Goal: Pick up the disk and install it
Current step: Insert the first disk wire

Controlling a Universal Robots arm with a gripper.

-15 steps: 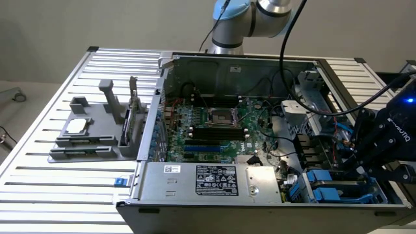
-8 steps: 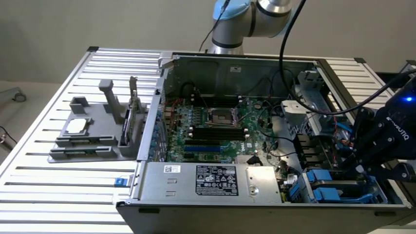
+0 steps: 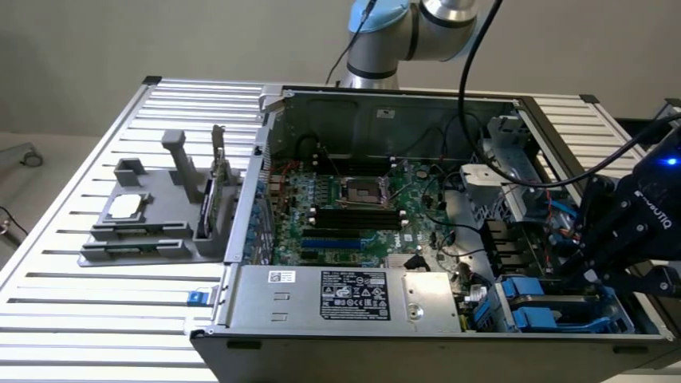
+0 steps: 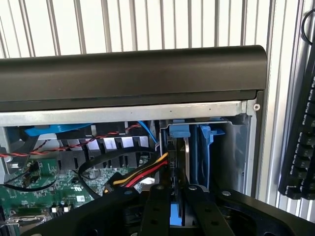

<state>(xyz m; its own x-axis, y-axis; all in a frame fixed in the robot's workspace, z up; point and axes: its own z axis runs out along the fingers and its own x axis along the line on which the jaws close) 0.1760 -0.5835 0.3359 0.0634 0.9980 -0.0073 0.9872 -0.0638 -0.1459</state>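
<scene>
Claw (image 4: pixel 171 196) narrow, clamped on disk (image 4: pixel 178 160) standing on edge w/ blue rails, lower right of exterior frame, already down in drive bay (image 3: pixel 564 307) of PC case (image 3: pixel 319 351); install judged nearly done, seating & release left.

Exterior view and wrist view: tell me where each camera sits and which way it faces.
Exterior view: high, off the arm, looking down on the open computer case; arm and claw at the exterior view's right.
Wrist view: on the wrist, looking past the claw into the drive bay, where the disk stands on edge.
Shared: the blue-railed bay and the claw.
</scene>
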